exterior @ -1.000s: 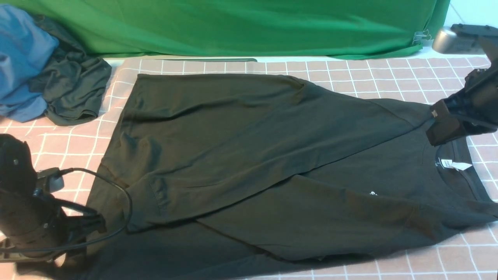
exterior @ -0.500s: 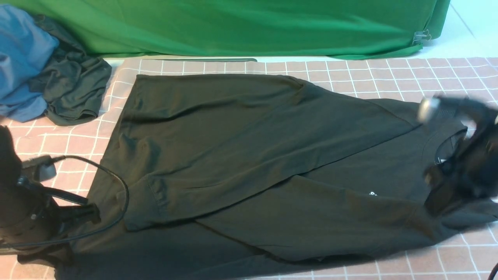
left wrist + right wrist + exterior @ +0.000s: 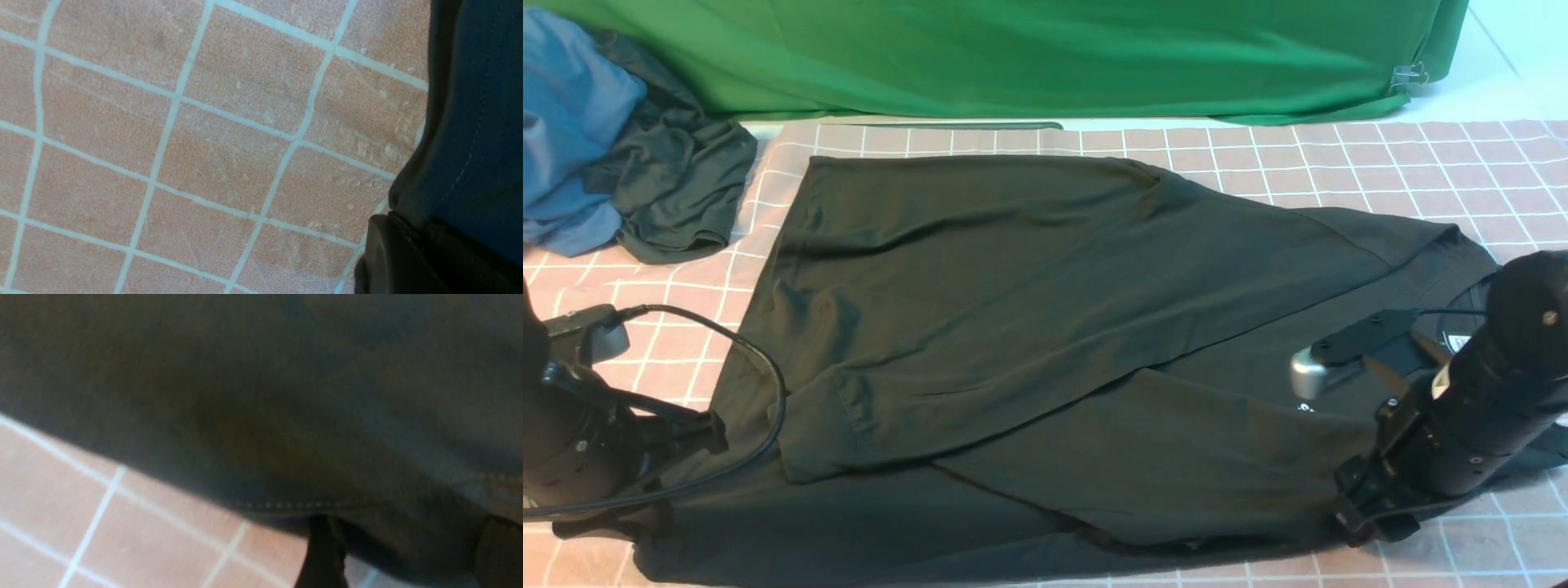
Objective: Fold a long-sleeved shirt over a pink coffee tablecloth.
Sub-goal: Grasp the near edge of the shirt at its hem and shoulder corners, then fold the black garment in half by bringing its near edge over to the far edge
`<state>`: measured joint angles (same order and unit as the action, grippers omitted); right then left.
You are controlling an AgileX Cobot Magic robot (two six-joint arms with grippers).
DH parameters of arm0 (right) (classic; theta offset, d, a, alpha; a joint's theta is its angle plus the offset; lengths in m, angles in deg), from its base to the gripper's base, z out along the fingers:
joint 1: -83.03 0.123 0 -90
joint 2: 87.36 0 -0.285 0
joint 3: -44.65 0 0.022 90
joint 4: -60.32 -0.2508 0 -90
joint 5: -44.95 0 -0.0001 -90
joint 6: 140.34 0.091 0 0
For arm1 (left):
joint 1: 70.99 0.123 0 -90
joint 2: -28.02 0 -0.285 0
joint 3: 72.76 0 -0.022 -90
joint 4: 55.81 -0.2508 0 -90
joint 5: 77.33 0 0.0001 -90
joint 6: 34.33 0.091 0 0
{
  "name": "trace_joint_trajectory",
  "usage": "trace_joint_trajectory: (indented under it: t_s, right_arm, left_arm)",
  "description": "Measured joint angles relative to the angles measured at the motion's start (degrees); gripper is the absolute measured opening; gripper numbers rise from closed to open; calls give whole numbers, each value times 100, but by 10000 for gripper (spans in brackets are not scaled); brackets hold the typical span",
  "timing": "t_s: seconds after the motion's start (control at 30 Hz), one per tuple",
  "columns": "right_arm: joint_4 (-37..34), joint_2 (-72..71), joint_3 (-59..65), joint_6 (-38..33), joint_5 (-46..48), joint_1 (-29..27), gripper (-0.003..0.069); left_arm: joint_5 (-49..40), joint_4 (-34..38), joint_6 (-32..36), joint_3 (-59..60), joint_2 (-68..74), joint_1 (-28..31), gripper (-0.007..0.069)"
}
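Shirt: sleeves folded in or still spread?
Folded in: both sleeves lie across the shirt body, far cuff near the hem. Body lies flat on the tablecloth at full length, not yet folded.

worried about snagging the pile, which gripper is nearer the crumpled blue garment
Left. The left gripper sits at the hem corner of the black long-sleeved shirt, on the robot's side of the crumpled blue garment; the right gripper is at the shirt's shoulder edge, far across.

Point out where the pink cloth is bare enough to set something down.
Widest bare patch: the pink tablecloth at far right, between the green cloth and the shirt. Smaller: left, between the garment pile and the left arm. Crowded: the centre under the shirt, and the near right by the right arm.
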<state>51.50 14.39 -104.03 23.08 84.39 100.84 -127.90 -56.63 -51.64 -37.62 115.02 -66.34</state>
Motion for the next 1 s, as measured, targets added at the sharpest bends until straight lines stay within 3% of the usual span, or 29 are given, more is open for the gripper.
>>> trace_joint_trajectory:
  t_s: [0.1,0.17,0.23,0.27,0.33,0.4,1.0]
  right_arm:
    - [151,66,-14,0,-25,28,501]
    - [225,80,-25,0,-54,28,458]
    - [322,80,-25,-12,-121,28,342]
    - [394,80,-32,-17,-172,28,228]
    - [423,73,-36,-17,-213,28,106]
    - [437,42,-36,-23,-186,28,62]
    - [882,-818,-305,-164,1388,28,49]
  left_arm:
    - [11,0,0,0,0,0,43]
    - [45,18,0,0,0,0,43]
    - [77,18,4,0,0,0,43]
    - [95,18,6,0,0,0,43]
    - [110,18,22,0,0,0,43]
    - [87,22,12,-11,-11,0,43]
    - [-530,81,-8,-728,-69,0,43]
